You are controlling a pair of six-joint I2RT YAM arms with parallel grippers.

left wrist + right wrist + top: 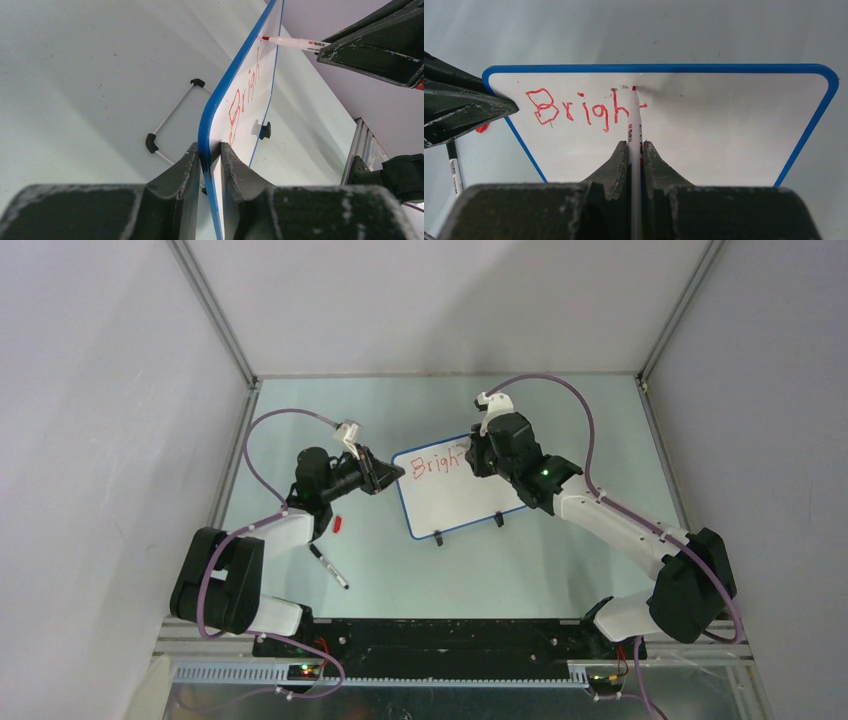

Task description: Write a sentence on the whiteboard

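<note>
The whiteboard (pixel 462 492), white with a thin blue rim, stands tilted on two black clip feet mid-table. It also shows in the left wrist view (pixel 250 85) and in the right wrist view (pixel 704 130). The sentence (pixel 584 109) reads "Brigh" in red, with a partly drawn "t", along the top line. My left gripper (pixel 392 472) is shut on the whiteboard's upper left corner (pixel 210 150). My right gripper (pixel 635 146) is shut on a red marker (pixel 634 125) whose tip touches the whiteboard at the "t". The marker also shows in the left wrist view (pixel 292 43).
A black marker (pixel 328 566) and a small red cap (pixel 339 524) lie on the pale green table (pixel 560 570) left of the whiteboard, near the left arm. A wire stand (pixel 172 117) shows behind the whiteboard. Grey walls enclose the table.
</note>
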